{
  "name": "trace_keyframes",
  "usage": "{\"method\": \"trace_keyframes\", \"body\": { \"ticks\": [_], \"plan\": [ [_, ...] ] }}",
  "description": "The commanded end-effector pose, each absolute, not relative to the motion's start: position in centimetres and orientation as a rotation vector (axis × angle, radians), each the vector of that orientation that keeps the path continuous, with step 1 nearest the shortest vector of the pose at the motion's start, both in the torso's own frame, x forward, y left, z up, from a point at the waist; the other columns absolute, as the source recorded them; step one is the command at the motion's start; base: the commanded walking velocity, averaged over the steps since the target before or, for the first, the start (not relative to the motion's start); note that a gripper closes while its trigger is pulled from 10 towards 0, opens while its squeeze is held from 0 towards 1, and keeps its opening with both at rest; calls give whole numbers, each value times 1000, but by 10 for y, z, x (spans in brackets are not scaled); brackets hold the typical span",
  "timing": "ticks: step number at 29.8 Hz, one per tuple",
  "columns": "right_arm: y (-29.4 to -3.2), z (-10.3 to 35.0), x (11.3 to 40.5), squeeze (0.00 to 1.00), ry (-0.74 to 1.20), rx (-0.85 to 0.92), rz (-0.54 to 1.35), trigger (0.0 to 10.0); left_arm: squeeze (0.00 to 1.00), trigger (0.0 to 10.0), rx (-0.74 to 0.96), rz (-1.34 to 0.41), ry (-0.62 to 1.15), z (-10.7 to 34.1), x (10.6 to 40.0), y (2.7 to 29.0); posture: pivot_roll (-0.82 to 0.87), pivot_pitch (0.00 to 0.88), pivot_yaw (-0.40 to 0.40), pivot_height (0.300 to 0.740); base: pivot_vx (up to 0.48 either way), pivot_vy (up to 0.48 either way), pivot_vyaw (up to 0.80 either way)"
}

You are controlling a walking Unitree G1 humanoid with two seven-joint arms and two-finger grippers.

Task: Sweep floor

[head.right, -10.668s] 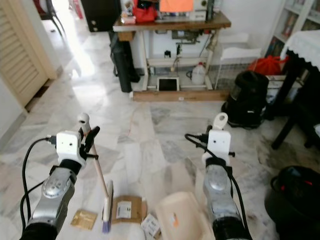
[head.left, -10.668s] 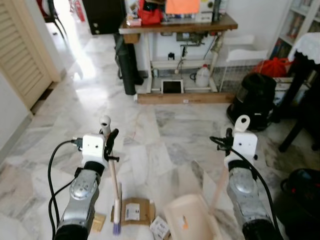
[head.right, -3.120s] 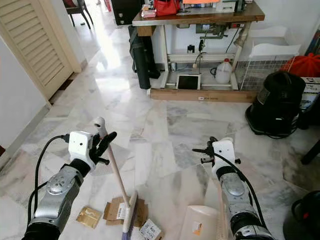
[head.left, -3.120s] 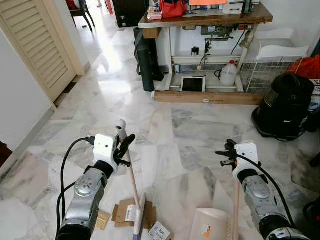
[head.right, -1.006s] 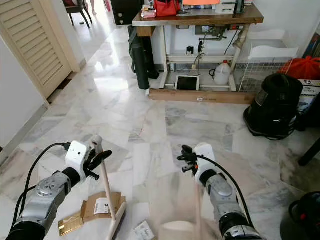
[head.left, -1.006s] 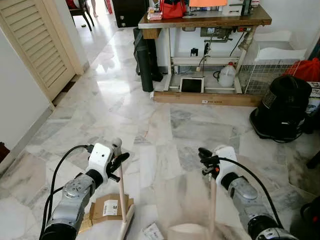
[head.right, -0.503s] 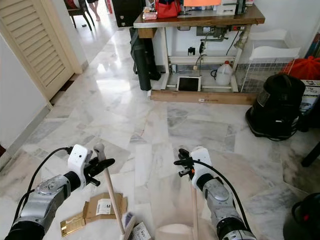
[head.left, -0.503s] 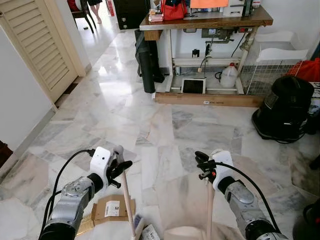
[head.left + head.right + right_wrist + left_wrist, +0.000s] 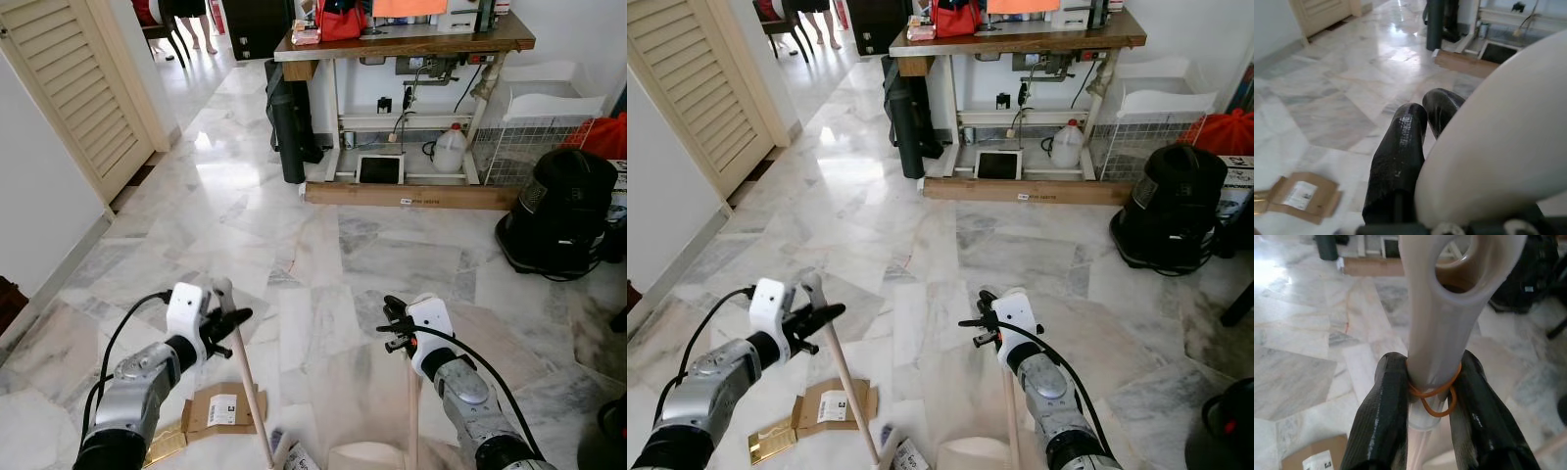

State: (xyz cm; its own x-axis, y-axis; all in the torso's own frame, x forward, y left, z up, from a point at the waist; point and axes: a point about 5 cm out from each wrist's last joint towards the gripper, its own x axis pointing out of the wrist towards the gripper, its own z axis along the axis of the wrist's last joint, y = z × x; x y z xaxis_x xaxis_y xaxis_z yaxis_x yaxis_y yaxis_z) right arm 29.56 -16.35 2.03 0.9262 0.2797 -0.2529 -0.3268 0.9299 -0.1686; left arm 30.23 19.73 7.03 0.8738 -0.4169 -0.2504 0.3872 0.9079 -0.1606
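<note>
My left gripper (image 9: pixel 231 324) is shut on the top of a cream broom handle (image 9: pixel 247 384), which slants down to the right toward the floor. In the left wrist view its fingers (image 9: pixel 1382 401) clamp the handle (image 9: pixel 1435 308) at an orange rubber band. My right gripper (image 9: pixel 396 331) is shut on the upright handle (image 9: pixel 411 411) of a cream dustpan (image 9: pixel 367 456) at the bottom edge. A flat cardboard piece (image 9: pixel 223 409), a gold packet (image 9: pixel 163 446) and a small paper scrap (image 9: pixel 300 458) lie on the marble floor between the arms.
A wooden worktable (image 9: pixel 407 39) with a white jug (image 9: pixel 451 152) under it stands ahead. A black vacuum (image 9: pixel 558 211) and a wire rack (image 9: pixel 534 137) are at the right. A louvred door (image 9: pixel 73 93) is on the left, a person's legs (image 9: pixel 196 24) beyond it.
The broom's lower end has swung right, from the cardboard toward the dustpan and the paper scrap. Both grippers keep their hold, and the left one has shifted slightly left.
</note>
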Motion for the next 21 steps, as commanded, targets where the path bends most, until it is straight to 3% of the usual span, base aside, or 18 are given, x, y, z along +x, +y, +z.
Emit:
{"method": "trace_keyframes", "body": {
  "ticks": [1,7,21],
  "plan": [
    [-165,14,290,0,242,-383,333,10000,0,10000,-165,-410,292,69,303,199,78,0,115,740,0,0,0],
    [-166,25,295,0,154,-419,280,10000,0,10000,-166,-402,300,66,299,201,81,0,111,740,0,0,0],
    [-175,59,316,0,-8,-312,130,10000,0,10000,-168,-384,274,69,294,203,99,0,113,740,0,0,0]
  ]
}}
